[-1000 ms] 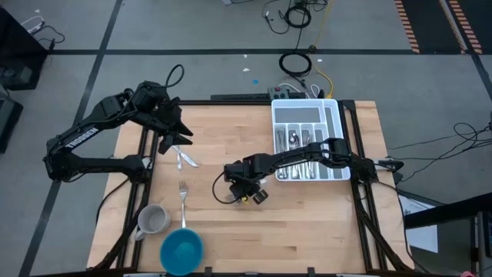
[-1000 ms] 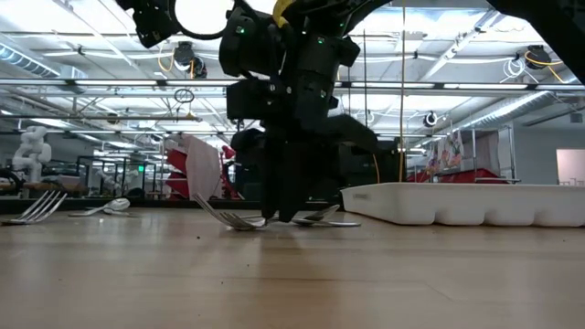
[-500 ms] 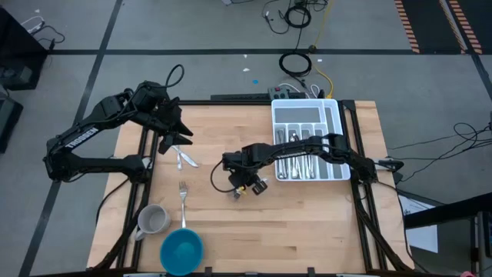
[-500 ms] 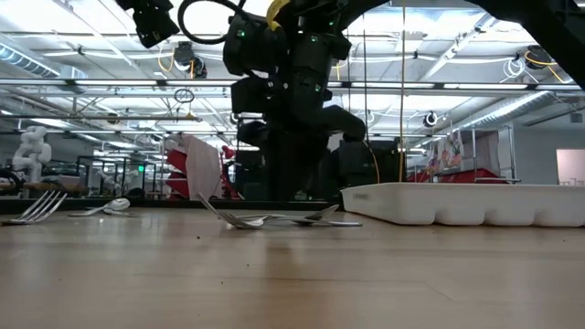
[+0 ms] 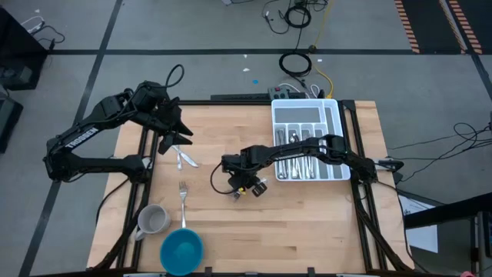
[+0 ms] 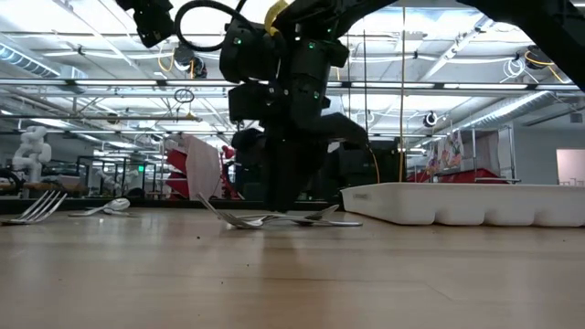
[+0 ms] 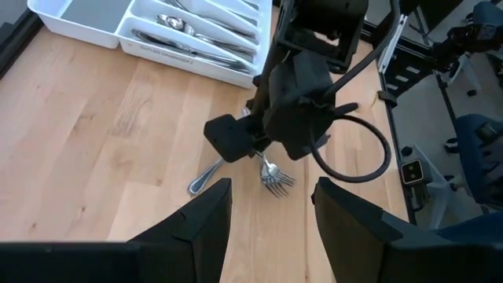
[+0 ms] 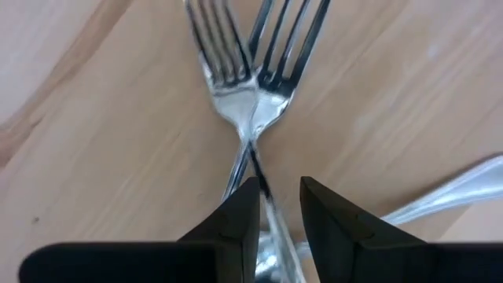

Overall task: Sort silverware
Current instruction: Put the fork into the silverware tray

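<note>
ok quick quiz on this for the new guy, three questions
1. True or false: the tray is empty.
2. What lies right under the right gripper? A: two crossed forks. B: a mug. C: a bowl.
3. Fill in: the left gripper, at the table's left rear, has its fingers ___.
Key: 1 false; 2 A; 3 open.
</note>
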`<state>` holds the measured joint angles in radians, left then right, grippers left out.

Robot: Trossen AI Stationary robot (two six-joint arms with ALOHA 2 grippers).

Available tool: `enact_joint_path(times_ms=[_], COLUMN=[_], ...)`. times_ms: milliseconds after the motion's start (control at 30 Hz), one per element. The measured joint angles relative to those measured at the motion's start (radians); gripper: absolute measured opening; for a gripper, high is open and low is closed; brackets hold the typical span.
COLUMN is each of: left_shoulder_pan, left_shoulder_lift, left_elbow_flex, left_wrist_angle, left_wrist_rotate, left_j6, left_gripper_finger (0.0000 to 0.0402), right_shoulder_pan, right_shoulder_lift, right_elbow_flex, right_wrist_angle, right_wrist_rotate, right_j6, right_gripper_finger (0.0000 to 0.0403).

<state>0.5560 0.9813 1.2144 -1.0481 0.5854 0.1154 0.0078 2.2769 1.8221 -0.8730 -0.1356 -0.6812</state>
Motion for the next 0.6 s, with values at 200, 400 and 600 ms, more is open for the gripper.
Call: enact_joint_path(times_ms=[200, 400, 600], left_shoulder_pan=[0.0, 0.0, 0.0], left_shoulder_lift=[0.0, 0.0, 0.0], left_elbow_flex=[0.0, 0.0, 0.0], left_wrist_angle=[0.0, 0.0, 0.0], left_wrist_rotate=[-0.001, -0.004, -0.007], left_j6=[0.003, 0.005, 0.005], left_gripper_finger=[0.0185, 0.0185, 0.0185], right_shoulder_pan=[0.0, -0.002, -0.002], right_shoulder_lift=[0.008, 0.009, 0.009], right_elbow_flex=[0.0, 0.0, 0.0], right_wrist_angle=[0.01, 0.007, -0.001], right_wrist_rotate=[-0.002, -0.002, 0.001], right_j6=[0.0, -0.011, -0.025], right_gripper_finger=[0.0084, 0.0084, 0.0071])
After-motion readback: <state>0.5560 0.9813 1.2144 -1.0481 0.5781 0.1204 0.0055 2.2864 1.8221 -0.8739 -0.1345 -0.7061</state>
